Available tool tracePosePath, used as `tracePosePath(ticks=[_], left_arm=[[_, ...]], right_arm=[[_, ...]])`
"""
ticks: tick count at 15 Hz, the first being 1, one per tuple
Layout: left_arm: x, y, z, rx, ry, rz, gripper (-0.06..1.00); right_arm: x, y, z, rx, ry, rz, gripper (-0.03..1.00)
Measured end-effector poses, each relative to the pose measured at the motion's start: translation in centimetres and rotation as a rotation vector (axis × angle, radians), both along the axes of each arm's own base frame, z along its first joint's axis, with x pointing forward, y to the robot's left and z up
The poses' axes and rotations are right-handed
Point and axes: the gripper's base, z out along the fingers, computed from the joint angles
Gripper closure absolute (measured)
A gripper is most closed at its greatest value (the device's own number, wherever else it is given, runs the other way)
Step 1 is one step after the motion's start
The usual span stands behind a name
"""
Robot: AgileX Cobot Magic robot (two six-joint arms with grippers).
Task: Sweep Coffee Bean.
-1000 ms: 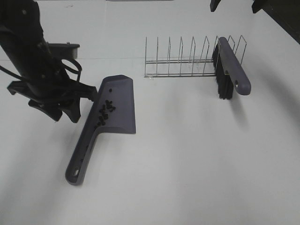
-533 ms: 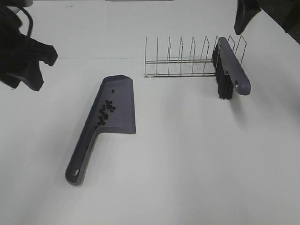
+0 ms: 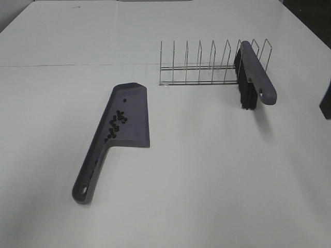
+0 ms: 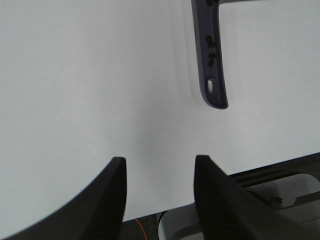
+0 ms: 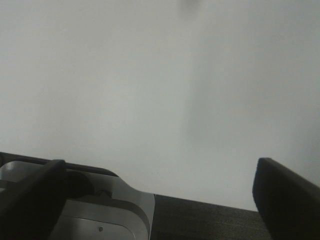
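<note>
Nearest the camera, the grey-purple plastic dustpan lay flat on the white table, its long handle pointing toward the near edge. The tiny dark coffee beans sat clustered in its pan — a few more lay along the handle. Beyond it stood a thin wire rack, with a grey-handled, black-bristled brush leaning at its right end. The left gripper hung parted and empty above bare table; the right gripper gaped wide — holding nothing.
</note>
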Motion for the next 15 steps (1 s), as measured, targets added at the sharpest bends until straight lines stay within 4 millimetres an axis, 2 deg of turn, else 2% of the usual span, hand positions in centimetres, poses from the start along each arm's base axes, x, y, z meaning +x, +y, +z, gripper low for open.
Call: tracePosePath(ticks=[5, 8, 9, 12, 15], left_arm=[[-6.0, 2.7, 1.2, -0.083, -0.163, 0.000, 0.55], [-9.3, 4.2, 0.4, -0.116, -0.242, -0.005, 0.55], [-9.8, 4.5, 0.2, -0.116, -0.243, -0.007, 0.55], [-13.1, 6.0, -1.7, -0.143, -0.347, -0.035, 0.55], [-14.5, 6.6, -1.8, -0.163, -0.451, -0.066, 0.55]], right_arm=[[-7.9, -1.0, -0.9, 0.016, -0.105, 0.000, 0.10], [-12.3, -1.6, -1.8, 0.030, -0.220, 0.002, 0.10], [-13.0, -1.7, -1.9, 0.032, -0.242, 0.003, 0.10], [-17.7, -2.3, -3.2, 0.060, -0.456, 0.003, 0.10], [-20.0, -2.6, -3.2, 0.074, -0.657, 0.020, 0.10]])
